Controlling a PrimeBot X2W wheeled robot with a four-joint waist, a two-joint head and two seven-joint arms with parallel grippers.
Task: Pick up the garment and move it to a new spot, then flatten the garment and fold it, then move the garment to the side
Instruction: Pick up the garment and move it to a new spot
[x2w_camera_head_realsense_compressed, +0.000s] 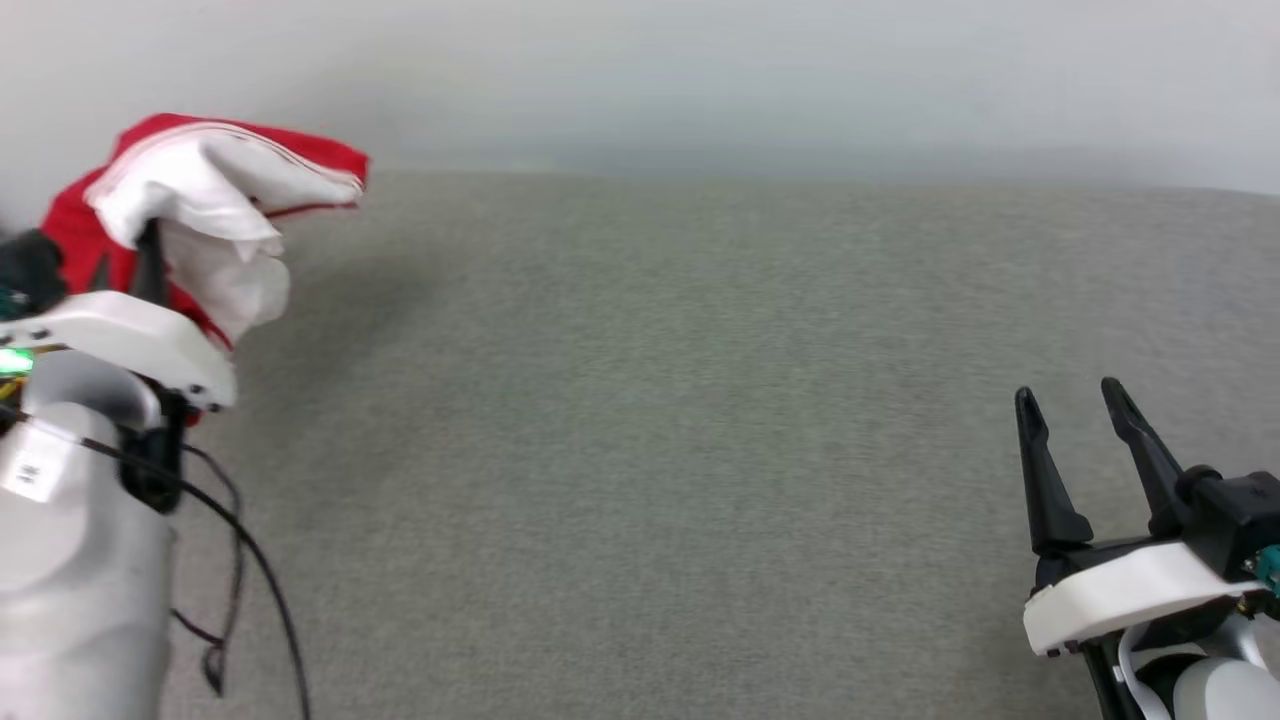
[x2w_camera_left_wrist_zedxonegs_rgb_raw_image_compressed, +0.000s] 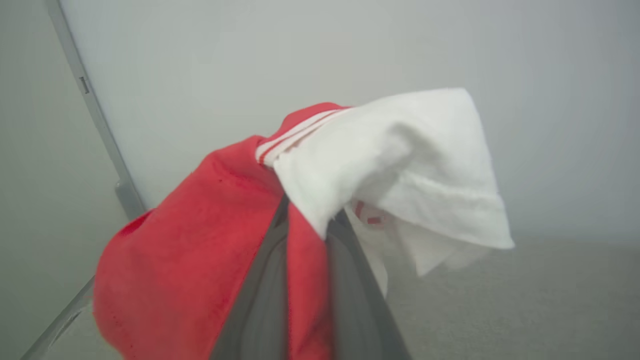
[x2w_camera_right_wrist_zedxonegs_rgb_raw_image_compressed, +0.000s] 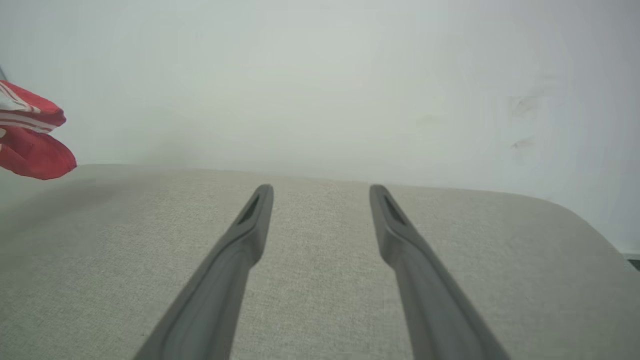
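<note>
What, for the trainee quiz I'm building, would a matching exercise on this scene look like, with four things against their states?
Things:
1. left gripper
2. right gripper
3. garment
4. grey surface

States:
a. open, holding nothing
b. flat, bare in the middle
c. shut on fabric
d. red and white, bunched, held up

Pairs: 1-c, 2-a, 3-d, 4-b
</note>
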